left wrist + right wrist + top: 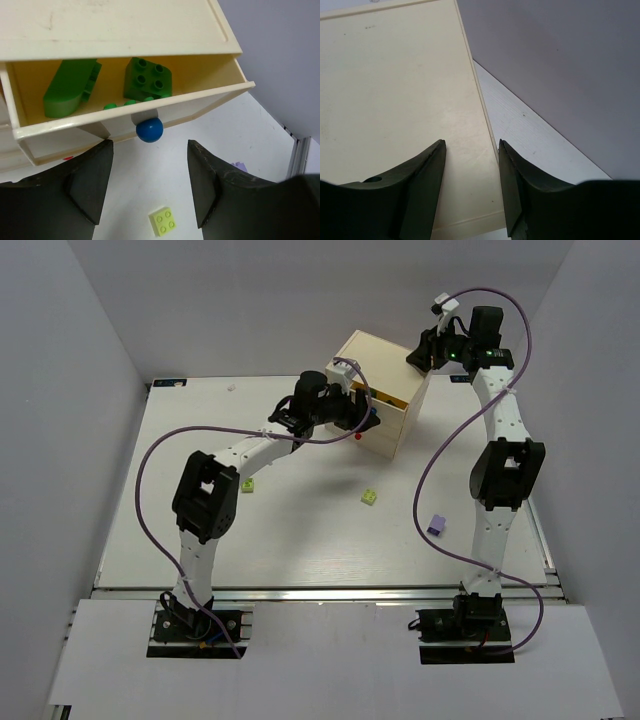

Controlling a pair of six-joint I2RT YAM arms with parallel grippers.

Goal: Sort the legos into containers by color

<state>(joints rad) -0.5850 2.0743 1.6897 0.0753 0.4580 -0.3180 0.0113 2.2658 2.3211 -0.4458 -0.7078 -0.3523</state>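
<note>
Closest to the lens are the fingers of the left gripper [150, 167], spread wide and holding nothing. The blue knob [149, 129] sits just beyond the gap between them — neither finger touches it. That knob belongs to a drawer [210, 97] pulled out of the cream chest [385, 390]. Inside we count 2 dark green bricks [147, 77], 1 blocky and 1 long with a rounded end. We also see a row of green studs low against the front wall, but we cannot make out the brick they belong to.

Under the left gripper, on the white table [300, 550], lies 1 lime-yellow brick [164, 221], near the table's middle. A second lime-yellow brick [247, 484] sits toward the left edge beside the left arm, and 1 lavender brick [436, 525] lies toward the right edge, close to the right arm. The chest stands by the far edge, right of centre, turned at an angle.

The right gripper [471, 150] hangs over the chest's flat top at its right rim — its jaws moderately parted, with nothing between them.
</note>
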